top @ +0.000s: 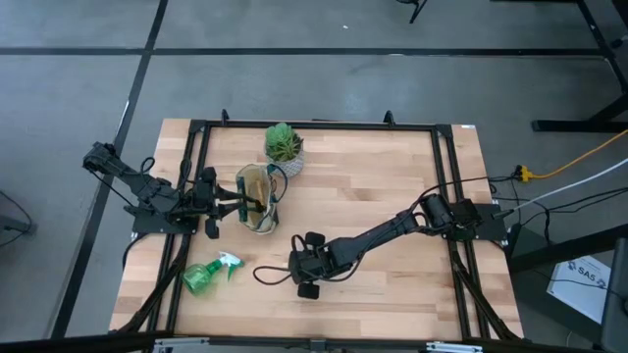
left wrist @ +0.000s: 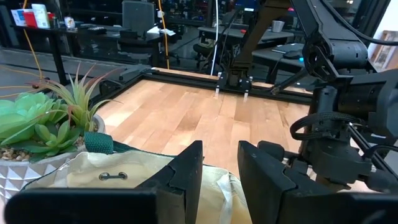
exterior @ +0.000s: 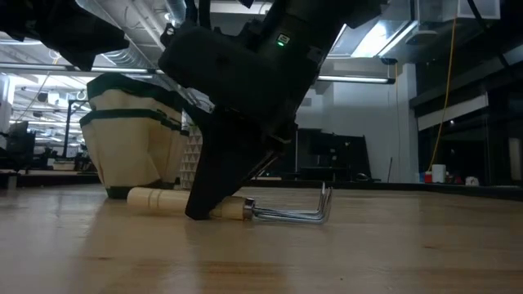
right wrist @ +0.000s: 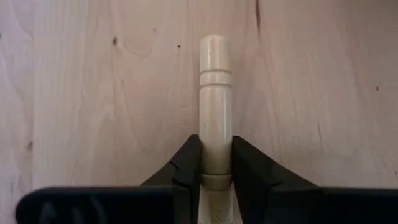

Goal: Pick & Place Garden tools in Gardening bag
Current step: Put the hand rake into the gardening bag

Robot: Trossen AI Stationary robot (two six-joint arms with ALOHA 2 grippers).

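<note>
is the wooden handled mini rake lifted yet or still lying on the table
Lying flat on the table. In the low view the wooden-handled mini rake rests along the light wooden tabletop, with the right gripper closed on its handle.

A light wooden table with a black frame carries the items. Resting directly on it: a cream bag, a potted plant, a green spray bottle, and a wooden-handled rake lying flat.

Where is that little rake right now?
The mini rake lies flat on the table's near-centre, right of the spray bottle, its wooden handle pinched by the right pincer.
</note>
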